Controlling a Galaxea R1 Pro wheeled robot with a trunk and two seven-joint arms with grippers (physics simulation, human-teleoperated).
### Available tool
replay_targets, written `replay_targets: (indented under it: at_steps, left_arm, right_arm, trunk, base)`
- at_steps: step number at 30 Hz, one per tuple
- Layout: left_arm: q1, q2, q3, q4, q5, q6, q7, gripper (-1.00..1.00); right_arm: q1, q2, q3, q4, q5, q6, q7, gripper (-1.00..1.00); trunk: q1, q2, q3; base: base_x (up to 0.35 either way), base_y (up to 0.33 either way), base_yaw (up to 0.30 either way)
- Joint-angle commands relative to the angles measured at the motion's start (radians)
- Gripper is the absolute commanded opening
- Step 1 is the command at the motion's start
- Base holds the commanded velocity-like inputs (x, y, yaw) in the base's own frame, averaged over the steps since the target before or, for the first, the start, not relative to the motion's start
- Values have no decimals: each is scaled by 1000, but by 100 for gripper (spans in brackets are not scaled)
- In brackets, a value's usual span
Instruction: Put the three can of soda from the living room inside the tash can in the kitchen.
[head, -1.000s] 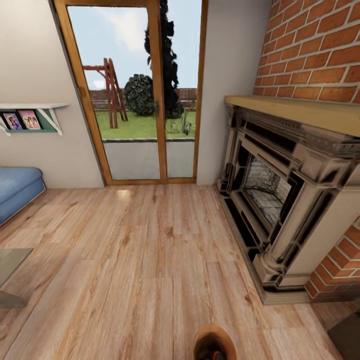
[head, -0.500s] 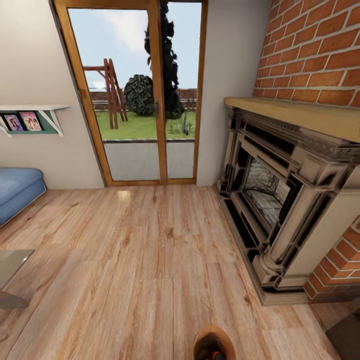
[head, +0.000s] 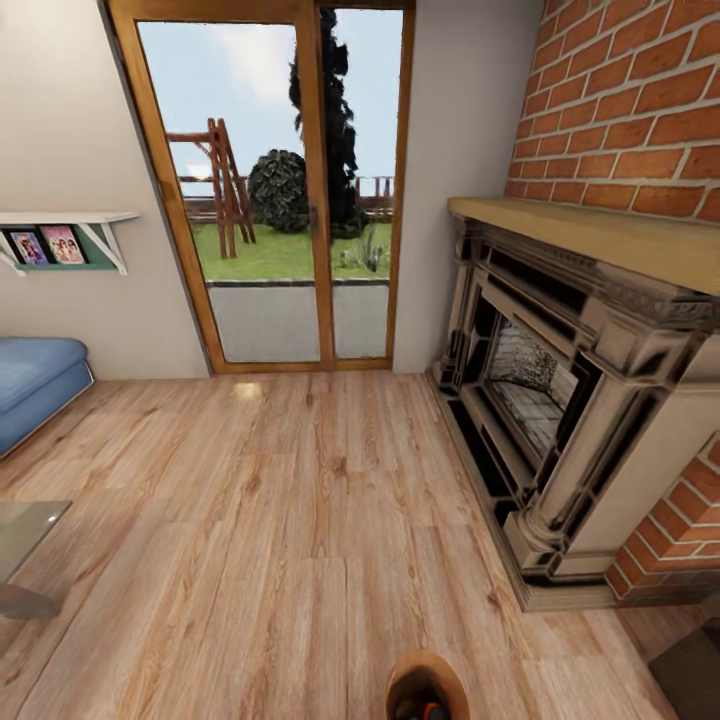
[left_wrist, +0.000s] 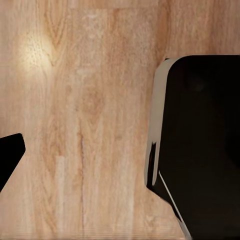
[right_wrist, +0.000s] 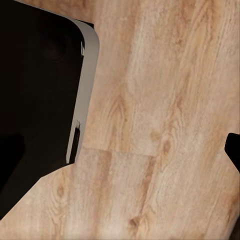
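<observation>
I am in the living room, looking at wood floor (head: 300, 520). At the bottom edge of the head view sits a round tan-brown rim, apparently the tash can (head: 427, 680) seen from above, with a bit of orange inside it (head: 435, 712), perhaps a can of soda. The other cans are out of view. In the left wrist view one dark fingertip (left_wrist: 9, 159) stands at the picture's edge over bare floor. The right wrist view has a dark fingertip (right_wrist: 233, 150) at its edge too. Nothing lies between the fingers.
A red brick fireplace (head: 560, 400) with an ornate surround fills the right side. Wood-framed glass doors (head: 270, 190) stand ahead. A blue sofa (head: 35, 385) and a glass table corner (head: 25, 530) are at the left. My black base (left_wrist: 205, 145) shows in both wrist views.
The whole head view has shifted slightly, as if the camera drew back a little. The round rim stays at the same spot in the picture.
</observation>
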Motion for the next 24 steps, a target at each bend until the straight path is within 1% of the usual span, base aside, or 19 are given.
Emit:
replay_targets:
  at_steps: [1,10,18,24]
  left_arm:
    - [2,0,0,0,0,0,0,100]
    - [8,-4,0,0,0,0,0,100]
    - [8,-5,0,0,0,0,0,100]
    - [9,-5,0,0,1,0,0,100]
  right_arm:
    - [0,0,0,0,0,0,0,100]
    - [6,1,1,1,0,0,0,100]
    - [8,12,0,0,0,0,0,100]
    - [12,13,0,0,0,0,0,100]
  trunk:
    - [-4,7,3]
    - [-38,70,31]
    - [-69,126,57]
    - [-92,168,75]
  base:
    - [0,0,0]
    - [0,0,0]
    - [0,0,0]
    - [0,0,0]
